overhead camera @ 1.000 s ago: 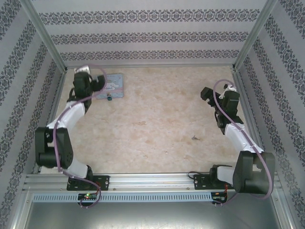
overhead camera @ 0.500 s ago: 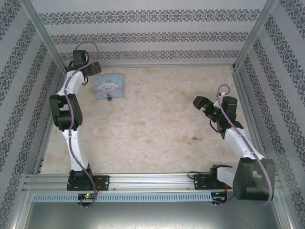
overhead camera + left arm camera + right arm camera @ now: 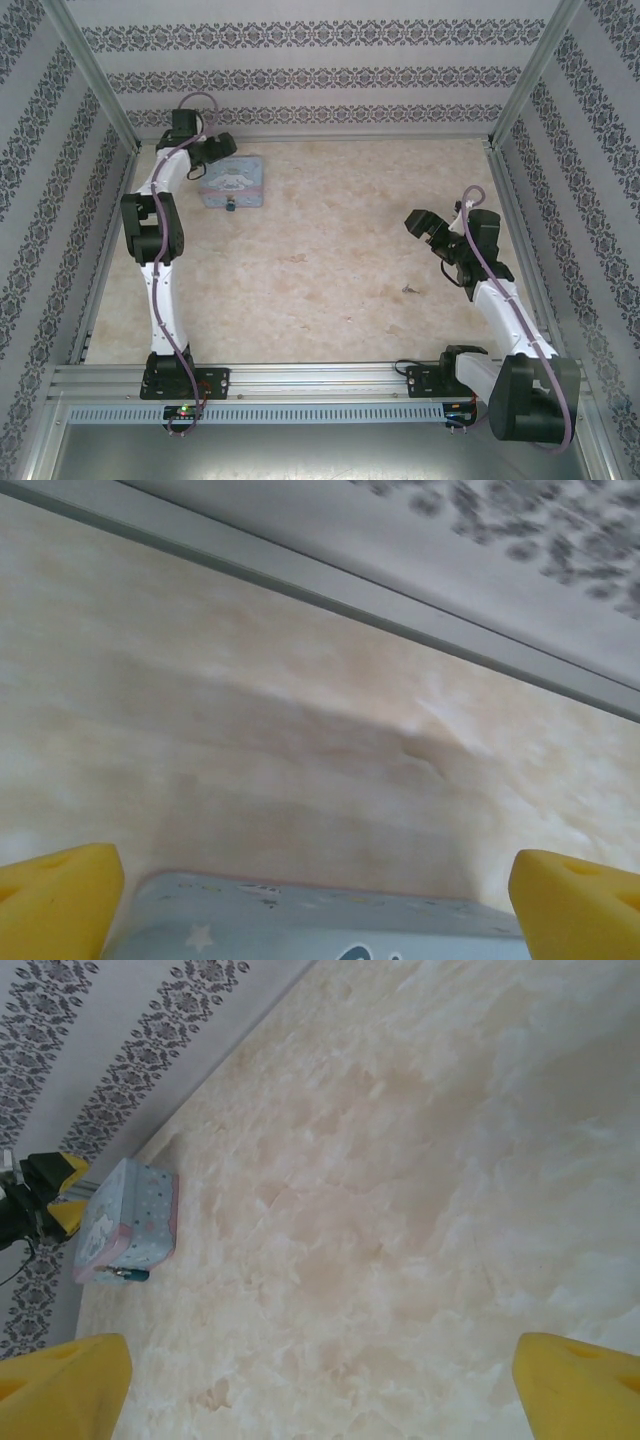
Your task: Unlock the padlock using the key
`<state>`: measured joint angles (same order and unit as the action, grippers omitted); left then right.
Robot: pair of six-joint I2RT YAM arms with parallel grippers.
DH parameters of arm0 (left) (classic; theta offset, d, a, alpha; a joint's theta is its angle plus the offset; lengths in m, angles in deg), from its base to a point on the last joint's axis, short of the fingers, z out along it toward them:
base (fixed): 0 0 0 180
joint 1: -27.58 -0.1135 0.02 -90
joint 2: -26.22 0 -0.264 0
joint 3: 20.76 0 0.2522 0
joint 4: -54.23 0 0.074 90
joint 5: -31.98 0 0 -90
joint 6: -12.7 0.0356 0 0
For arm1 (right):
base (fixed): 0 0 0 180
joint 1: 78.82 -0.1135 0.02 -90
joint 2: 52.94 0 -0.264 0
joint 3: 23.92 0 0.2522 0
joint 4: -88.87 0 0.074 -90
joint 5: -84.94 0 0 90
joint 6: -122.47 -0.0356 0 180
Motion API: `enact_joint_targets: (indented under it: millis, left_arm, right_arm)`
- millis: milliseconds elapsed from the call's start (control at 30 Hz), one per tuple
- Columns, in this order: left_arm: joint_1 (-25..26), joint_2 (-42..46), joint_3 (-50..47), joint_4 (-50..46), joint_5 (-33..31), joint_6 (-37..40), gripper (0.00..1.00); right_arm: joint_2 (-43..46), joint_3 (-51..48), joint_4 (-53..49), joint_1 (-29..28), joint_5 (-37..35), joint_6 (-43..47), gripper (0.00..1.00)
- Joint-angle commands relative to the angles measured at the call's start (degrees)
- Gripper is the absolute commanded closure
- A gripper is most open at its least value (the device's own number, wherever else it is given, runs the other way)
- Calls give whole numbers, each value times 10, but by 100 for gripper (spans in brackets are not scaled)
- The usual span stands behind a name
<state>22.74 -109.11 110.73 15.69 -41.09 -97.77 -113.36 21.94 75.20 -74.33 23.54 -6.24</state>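
**While both grippers gape, padlock & key lie untouched**

As seen from the top external cam, the L gripper [image 3: 218, 150] is stretched to the far-left corner of the table [image 3: 320, 250]. Its jaws are spread wide and empty, just beyond the far edge of the pale-blue tin [image 3: 235, 182]. The tin is closed w/ its lid on, so its inside cannot be seen. The padlock [image 3: 230, 206], a tiny teal body, is found at the tin's near edge; whether it touches the tin or lies just beside it cannot be told. The R gripper [image 3: 422, 226] is held over the right part of the table, jaws likewise wide apart & empty. The key [image 3: 408, 290], a thin grey sliver, is laid flat on bare table, nearer the arm bases than the R gripper and well apart from the padlock.

In the left wrist cam, two yellow pads [image 3: 60, 900] are seen at the lower corners, far apart, w/ nothing gripped. The tin's lid edge is framed between them at the bottom; whether either pad touches it cannot be told. Bare table & the foot of the wall [image 3: 500, 540] are shown beyond.

In the right wrist cam, the R fingertips [image 3: 580, 1385] are set at opposite lower corners, wide apart over bare table. The tin is seen small at the left, the padlock lying against its near side, and the L gripper's yellow tips close by its far end.
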Motion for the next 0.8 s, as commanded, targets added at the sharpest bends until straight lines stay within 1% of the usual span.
enact_joint_targets:
  millis: [0,133,167,233,267,367,433,500,567,600,667,767]
  left_arm:
    - [39,67,-97,46,65,-36,1]
    - [88,174,-280,155,89,-85,1]
    - [107,202,-329,191,99,-102,1]
    - [148,257,-408,238,93,-133,1]
    - [171,290,-452,259,77,-153,0]
    - [225,380,-563,302,-7,-221,0]
    - [240,426,-619,319,-39,-248,0]
    - [241,462,-652,316,-68,-255,1]
    - [240,475,-646,278,-96,-236,0]
    - [239,474,-635,256,-100,-222,0]
    - [239,468,-614,230,-94,-206,0]
    - [239,456,-593,208,-69,-205,0]
  right_arm:
    - [-23,29,-8,-20,-3,-6,3]
    - [-67,72,-11,-61,-15,3,5]
    - [-79,83,-9,-76,-20,5,5]
    - [-102,104,-10,-103,-36,7,5]
    - [-115,115,-8,-117,-40,8,6]
    - [-142,135,-9,-153,-61,8,7]
    - [-157,143,-11,-171,-70,8,7]
    - [-172,146,-11,-184,-80,6,8]
    - [-187,150,-10,-190,-89,4,8]
    - [-197,156,-11,-190,-93,5,8]
    - [-215,166,-15,-190,-97,6,8]
    - [-243,184,-17,-191,-97,9,9]
